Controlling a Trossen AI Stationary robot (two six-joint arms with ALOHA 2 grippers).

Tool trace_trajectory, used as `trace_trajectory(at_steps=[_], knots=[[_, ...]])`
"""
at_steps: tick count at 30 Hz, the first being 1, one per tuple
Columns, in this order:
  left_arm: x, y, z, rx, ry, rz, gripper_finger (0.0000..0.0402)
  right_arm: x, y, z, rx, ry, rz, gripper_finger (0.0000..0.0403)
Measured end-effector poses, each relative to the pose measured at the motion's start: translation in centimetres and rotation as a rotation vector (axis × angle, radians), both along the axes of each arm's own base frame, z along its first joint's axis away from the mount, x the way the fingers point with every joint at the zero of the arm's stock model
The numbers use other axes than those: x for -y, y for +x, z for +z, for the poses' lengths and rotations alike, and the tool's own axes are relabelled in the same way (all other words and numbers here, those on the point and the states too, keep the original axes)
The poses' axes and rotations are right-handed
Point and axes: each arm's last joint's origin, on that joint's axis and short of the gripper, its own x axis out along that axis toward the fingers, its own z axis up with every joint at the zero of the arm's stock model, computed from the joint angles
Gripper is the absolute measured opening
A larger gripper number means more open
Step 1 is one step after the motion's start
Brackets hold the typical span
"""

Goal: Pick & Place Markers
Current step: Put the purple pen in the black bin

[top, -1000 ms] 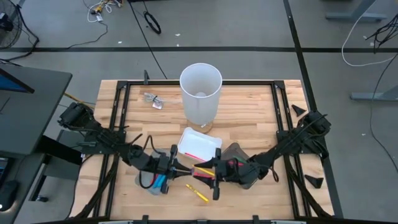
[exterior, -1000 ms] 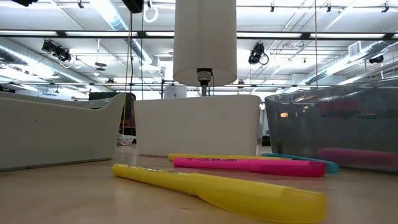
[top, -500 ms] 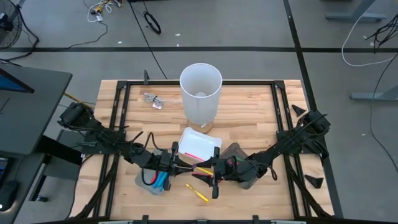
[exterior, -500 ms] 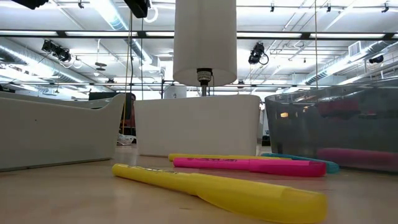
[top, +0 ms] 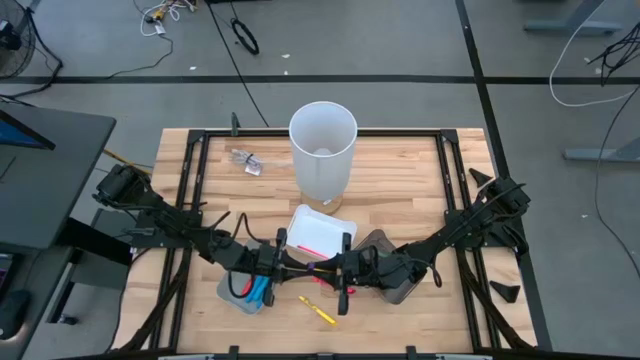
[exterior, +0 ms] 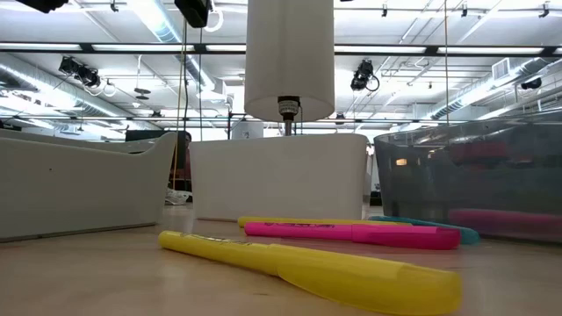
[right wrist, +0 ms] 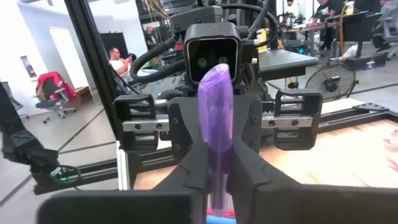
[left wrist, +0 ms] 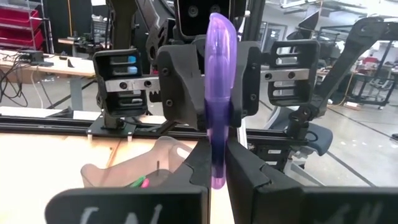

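Closing in from the right, the right gripper (top: 338, 275) has slid against the left gripper (top: 292, 268), both just in front of the white rectangular plastic tray (top: 320, 233). Between them hangs a translucent purple plastic marker (left wrist: 217, 112), and both wrist views show each arm's fingers pinched narrow onto it. It reads as a handover: the left should let go only once the right's hold is firm, then draw straight back. Loose yellow marker (top: 319, 310) lies nearer the table's front edge.

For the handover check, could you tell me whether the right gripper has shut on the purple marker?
Shut: in its wrist view the right gripper pinches the purple marker.
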Motion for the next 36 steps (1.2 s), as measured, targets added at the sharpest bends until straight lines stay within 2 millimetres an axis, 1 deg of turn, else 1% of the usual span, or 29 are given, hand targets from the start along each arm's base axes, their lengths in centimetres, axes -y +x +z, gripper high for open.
trace_trajectory(at_steps=[2, 11, 14, 18, 22, 26, 30, 36], knots=[[0.0, 0.0, 0.0, -0.004, 0.001, 0.005, 0.0028, 0.1, 0.1, 0.0, -0.003, 0.01, 0.008, 0.0021], [0.0, 0.0, -0.1, -0.014, -0.011, 0.008, 0.0035, 0.1, 0.1, -0.1, -0.003, 0.025, 0.007, 0.002], [0.0, 0.0, -0.2, -0.019, -0.022, -0.006, 0.0053, 0.1, 0.1, -0.1, -0.003, 0.023, 0.01, 0.002], [0.3, -0.1, -0.5, -0.06, -0.045, -0.052, 0.0086, -0.1, 0.0, -0.2, -0.02, 0.023, 0.015, 0.002], [0.8, -0.3, -1.0, -0.108, -0.044, -0.072, 0.0115, -0.1, -0.4, -0.4, -0.077, 0.049, 0.016, 0.002], [1.2, -0.6, -1.6, -0.167, -0.041, -0.095, 0.0131, -0.1, -0.9, -0.4, -0.135, 0.085, 0.011, 0.002], [1.7, -0.9, -2.0, -0.213, -0.055, -0.108, 0.0133, 0.4, -1.8, -0.4, -0.24, 0.154, -0.012, 0.002], [2.0, -1.2, -2.4, -0.251, -0.066, -0.119, 0.0127, 1.8, -3.7, 0.1, -0.402, 0.282, -0.083, 0.002]])
